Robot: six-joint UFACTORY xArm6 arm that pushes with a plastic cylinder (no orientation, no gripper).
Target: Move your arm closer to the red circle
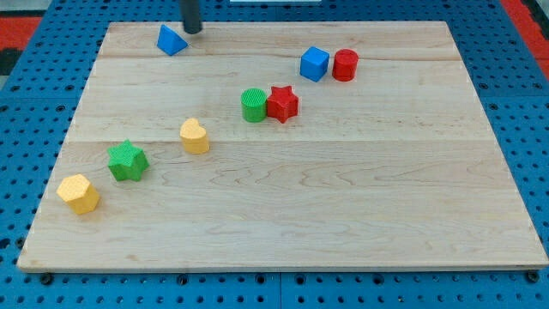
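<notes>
The wooden board [360, 215] is lying flat on a blue pegboard surface [532, 112] and is filling most of the view. My tip [192, 31] is moving at the board's top edge, near the view's top left; being a bare rod, it is grasping nothing and is touching no block. The blue triangular block [171, 40] is sitting just beside the tip, toward the view's left and slightly lower. The red circle [345, 65] is standing well apart from the tip, toward the view's right, with the blue cube [315, 63] just beside it on the tip's side. Lower and to the right of the tip, the green cylinder [254, 106] and red star [282, 104] are touching. Farther down, the yellow heart-shaped block [195, 136], green star [128, 161] and yellow hexagonal block [79, 193] are trailing toward the view's bottom left.
</notes>
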